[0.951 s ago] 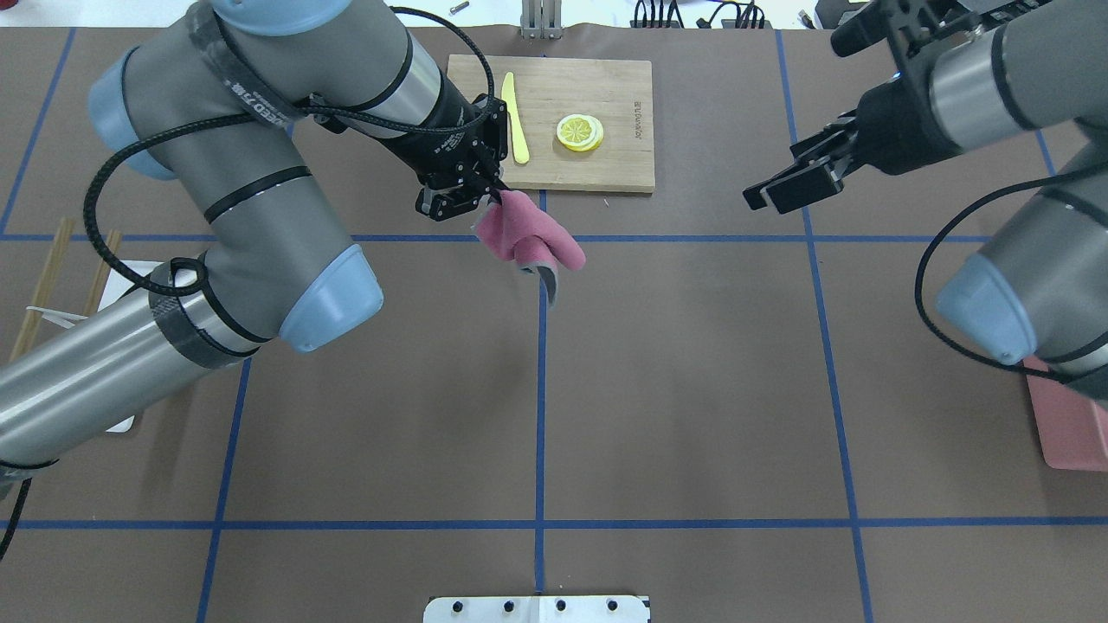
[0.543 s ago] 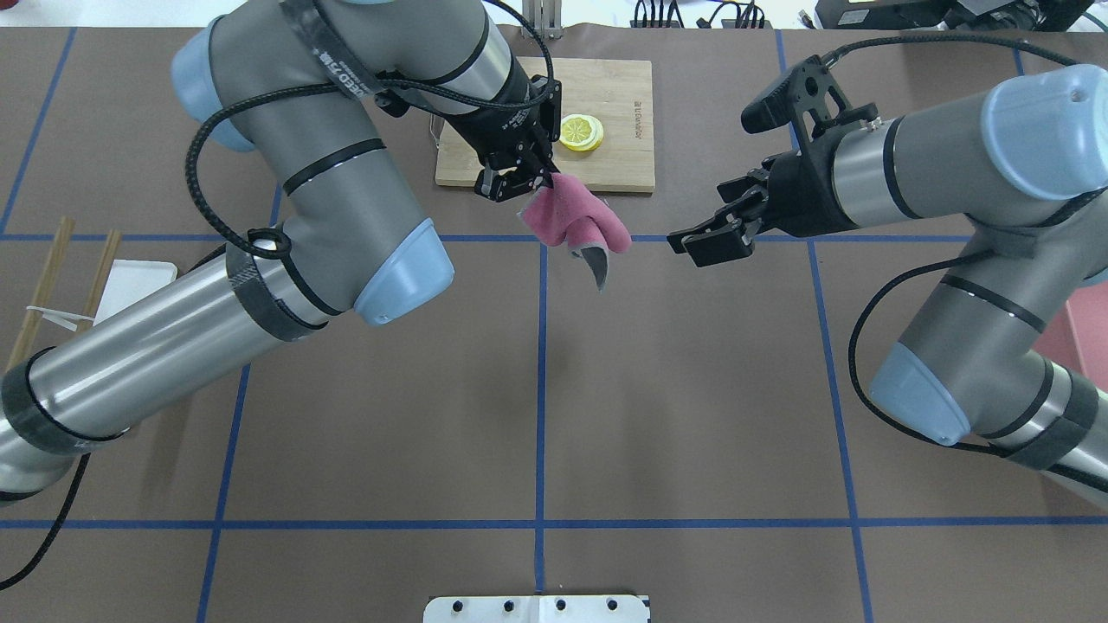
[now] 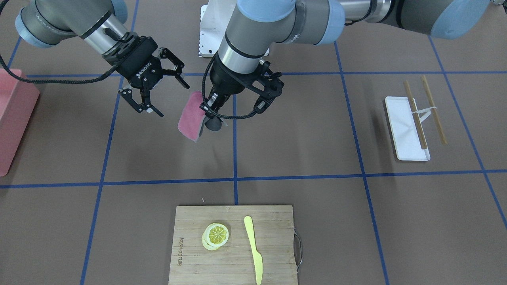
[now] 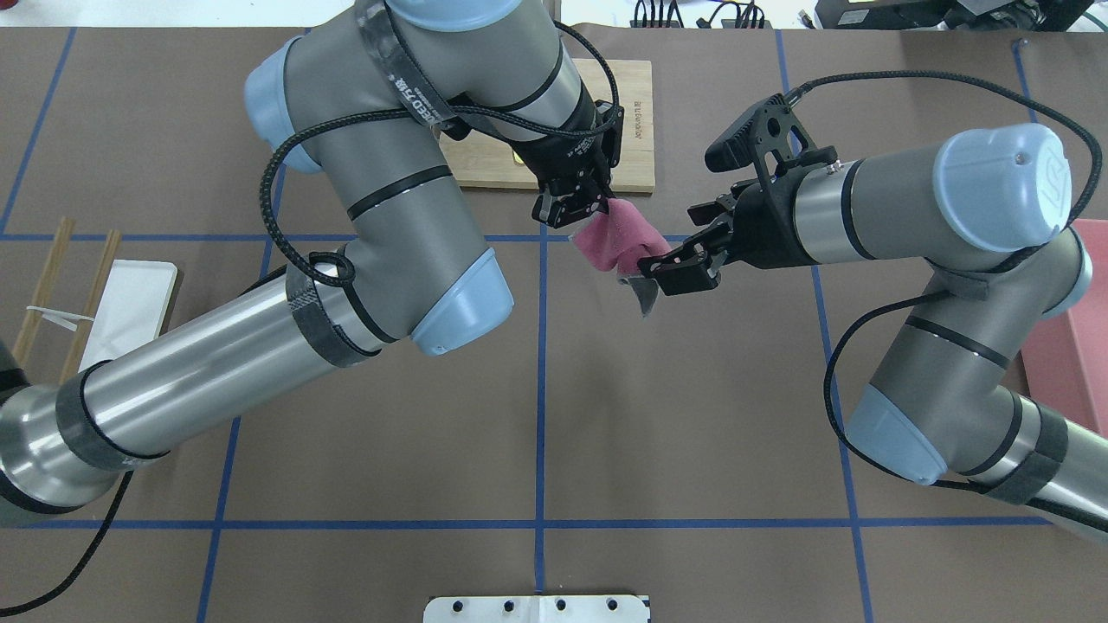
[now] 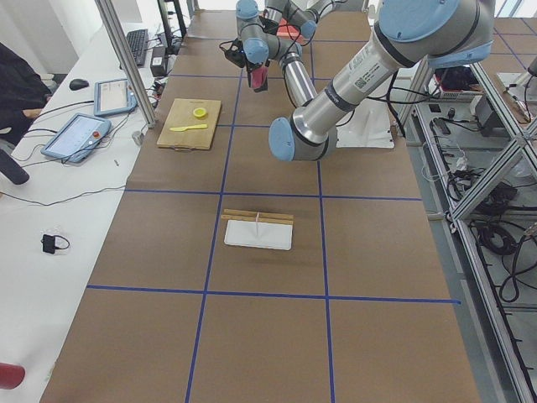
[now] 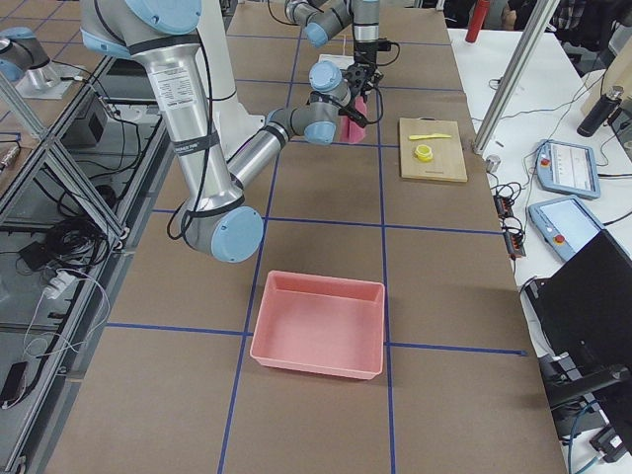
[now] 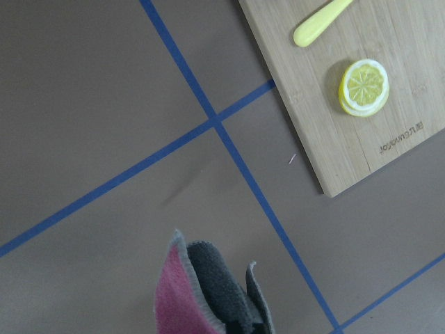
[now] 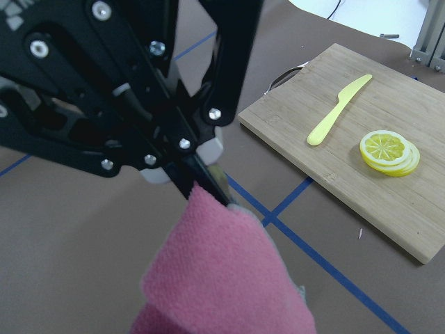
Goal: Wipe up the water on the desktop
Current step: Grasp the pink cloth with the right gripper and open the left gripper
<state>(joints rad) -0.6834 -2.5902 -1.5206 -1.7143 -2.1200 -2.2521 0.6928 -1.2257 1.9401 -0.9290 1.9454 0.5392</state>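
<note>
Clamping pink cloth (image 3: 189,117) by its upper edge in left gripper (image 3: 206,111), dangling it clear of the desktop (image 3: 317,130), probably for handover. Holding right gripper (image 3: 174,101) spread wide just beside it, seemingly awaiting the take. Showing no visible water.

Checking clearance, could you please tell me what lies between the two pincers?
The pink cloth, hanging from the shut left pincer beside the open right pincer, as the front-facing view shows.
</note>
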